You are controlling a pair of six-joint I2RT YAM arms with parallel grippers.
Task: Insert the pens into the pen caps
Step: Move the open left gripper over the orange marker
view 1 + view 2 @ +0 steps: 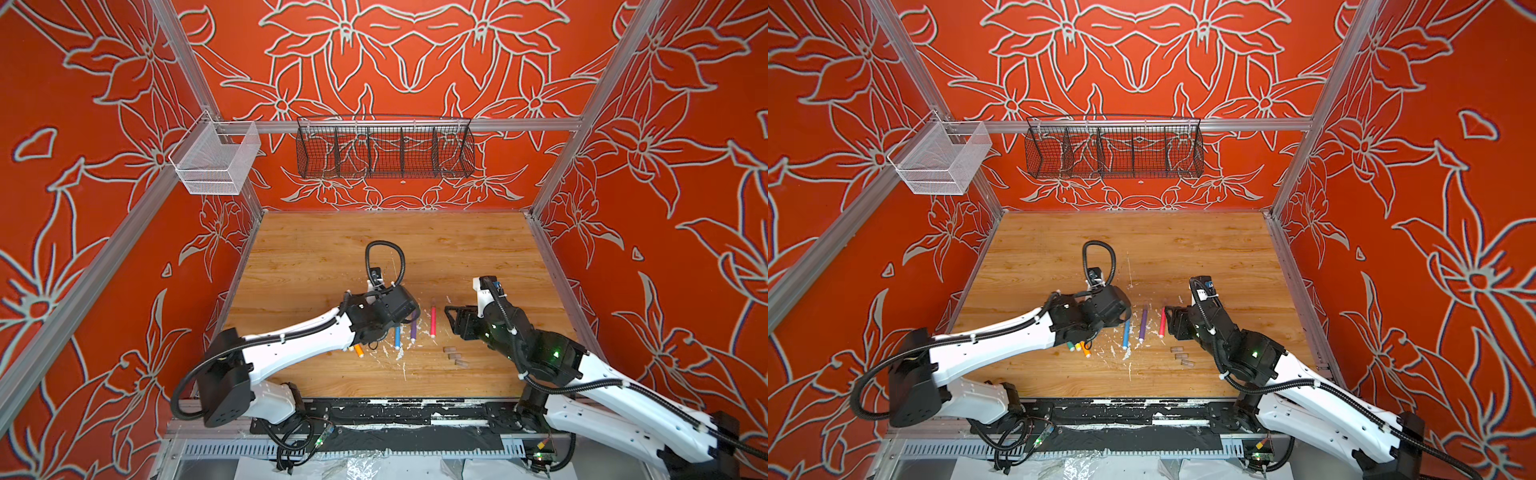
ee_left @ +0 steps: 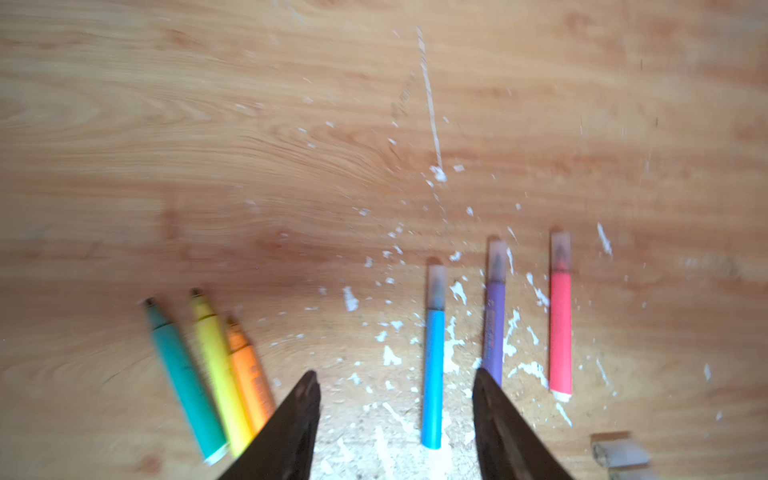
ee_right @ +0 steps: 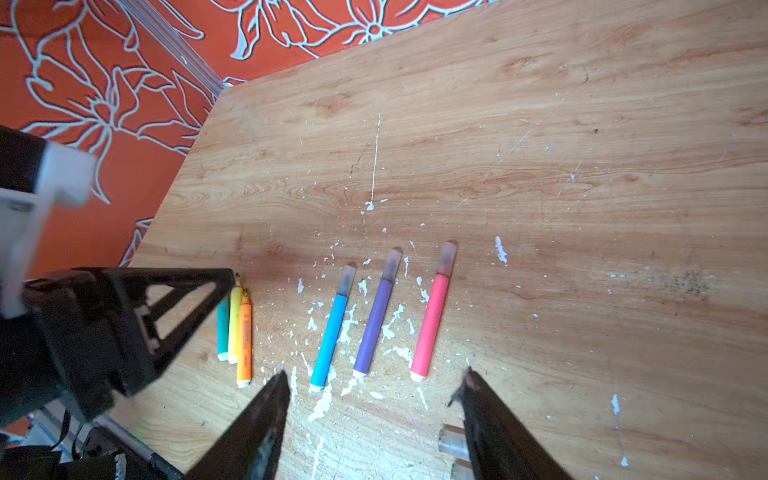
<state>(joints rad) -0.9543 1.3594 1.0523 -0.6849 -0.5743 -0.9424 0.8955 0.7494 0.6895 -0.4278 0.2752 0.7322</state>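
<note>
three pens look finished: the blue pen (image 2: 432, 365), purple pen (image 2: 494, 328) and pink pen (image 2: 560, 328) lie in a row about midway between the left and right edges of the worktop (image 1: 332, 249), nearer its front edge. each has a fitted cap (image 2: 436, 286) over its tip. the green pen (image 2: 183, 374), yellow pen (image 2: 216, 365) and orange pen (image 2: 249, 370) lie uncapped and touching one another, on the left-edge side of that row. three loose pen caps (image 1: 455, 356) sit bunched toward the right edge from the pink pen.

the left gripper (image 2: 395, 374) hangs above the blue pen, jaws spread with nothing held. the right gripper (image 3: 374, 374), near the loose caps, is likewise spread and empty.

the packed trio is probably the main hazard: jaws coming down on one pen could trap or roll its neighbour. the caps are small, round and bunched, so a pinch may shoot one away or drag two. a pen or cap gripped at a tilt would likely miss at mating. the left jaws also straddle the blue pen and could knock it.
</note>
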